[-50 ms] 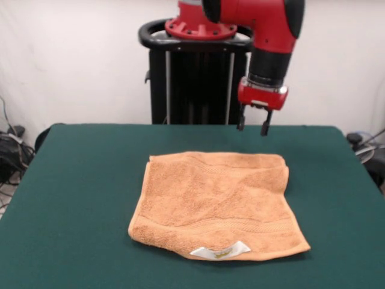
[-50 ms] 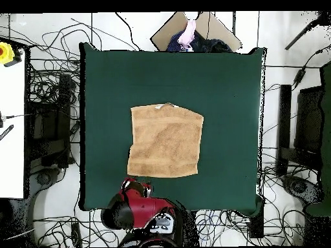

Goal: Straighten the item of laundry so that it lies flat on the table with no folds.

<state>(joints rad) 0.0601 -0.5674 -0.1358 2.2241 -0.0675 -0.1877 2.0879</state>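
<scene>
Green felt table (image 1: 72, 198) stands before a white wall; cables litter the floor. Towel (image 1: 216, 201) lies mid-table; gripper (image 1: 253, 126) hangs above its far edge, fingers apart.

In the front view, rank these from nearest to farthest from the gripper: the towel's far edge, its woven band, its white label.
From the gripper:
1. Far edge of the towel, just below it.
2. Woven band, toward the near side.
3. White label, at the near edge.

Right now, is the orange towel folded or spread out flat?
Mostly spread out, not quite flat: the orange-tan terry towel lies open on the dark green felt table, but its right and near edges look doubled over.
</scene>
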